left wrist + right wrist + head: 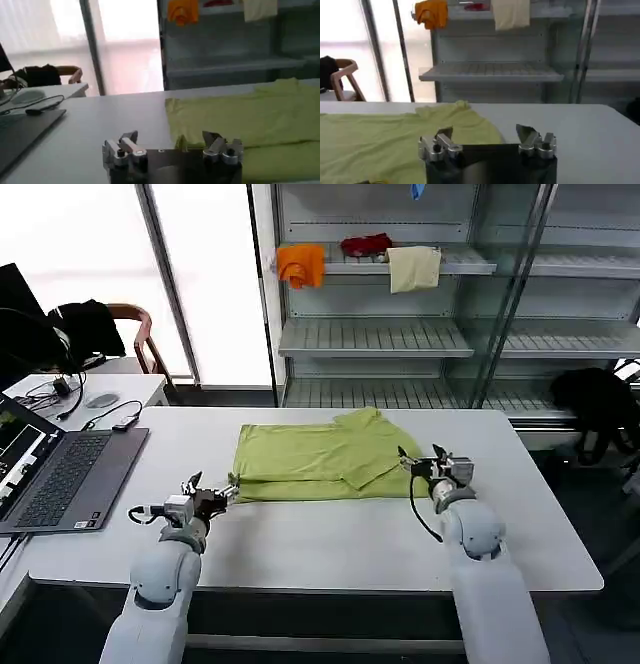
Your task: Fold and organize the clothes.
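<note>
Mid-frame, the T-shirt (318,456) lies partly folded, further folds left; left gripper (212,495) and right gripper (419,465) both released beside it

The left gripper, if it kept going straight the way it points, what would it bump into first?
Most likely the lime T-shirt. The left gripper sits with open jaws at the shirt's near left corner, pointing across the table along the cloth. Depth is hard to judge, so it might skim just above the fabric.

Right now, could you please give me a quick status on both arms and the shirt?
Left gripper open at T-shirt's near-left corner. Right gripper open at its right edge. Shirt partly folded, flat on table. Nothing in the way.
</note>
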`<action>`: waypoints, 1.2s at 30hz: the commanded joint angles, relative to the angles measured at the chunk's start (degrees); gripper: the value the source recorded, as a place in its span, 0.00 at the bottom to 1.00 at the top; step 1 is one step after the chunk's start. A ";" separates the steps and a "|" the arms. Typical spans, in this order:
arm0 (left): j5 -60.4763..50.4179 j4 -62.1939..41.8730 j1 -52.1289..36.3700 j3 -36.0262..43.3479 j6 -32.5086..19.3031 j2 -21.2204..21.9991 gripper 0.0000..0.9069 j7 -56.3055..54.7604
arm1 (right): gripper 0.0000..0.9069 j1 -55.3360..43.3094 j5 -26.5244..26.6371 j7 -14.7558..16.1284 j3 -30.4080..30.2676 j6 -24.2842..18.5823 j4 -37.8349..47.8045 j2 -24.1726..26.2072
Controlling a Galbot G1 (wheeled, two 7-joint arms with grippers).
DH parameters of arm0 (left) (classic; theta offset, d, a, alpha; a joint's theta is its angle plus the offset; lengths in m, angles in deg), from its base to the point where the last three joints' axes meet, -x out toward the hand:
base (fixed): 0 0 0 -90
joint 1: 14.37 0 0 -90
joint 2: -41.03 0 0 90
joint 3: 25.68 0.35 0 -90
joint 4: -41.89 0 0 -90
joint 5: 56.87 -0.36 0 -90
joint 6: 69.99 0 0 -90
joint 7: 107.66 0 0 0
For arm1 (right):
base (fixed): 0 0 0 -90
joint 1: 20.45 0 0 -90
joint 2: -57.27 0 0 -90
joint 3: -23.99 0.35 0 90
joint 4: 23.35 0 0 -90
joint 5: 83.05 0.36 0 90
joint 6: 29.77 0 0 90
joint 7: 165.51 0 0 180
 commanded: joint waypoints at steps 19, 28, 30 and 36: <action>-1.48 -1.60 2.80 0.64 -0.11 0.59 0.66 0.67 | 0.23 9.77 -0.02 1.54 1.17 -0.04 -3.58 1.59; -1.09 -2.93 2.12 0.66 -0.21 0.93 0.01 1.78 | 0.00 8.68 -1.49 1.43 0.40 -0.04 -1.79 0.70; -1.08 -3.04 2.08 0.70 -0.24 0.96 0.01 2.19 | 0.00 8.69 -1.49 1.43 0.39 -0.06 -1.75 0.64; -1.73 -3.44 1.85 0.90 -1.89 1.01 0.00 2.42 | 0.00 8.83 -0.68 1.24 0.57 -0.18 -2.52 0.73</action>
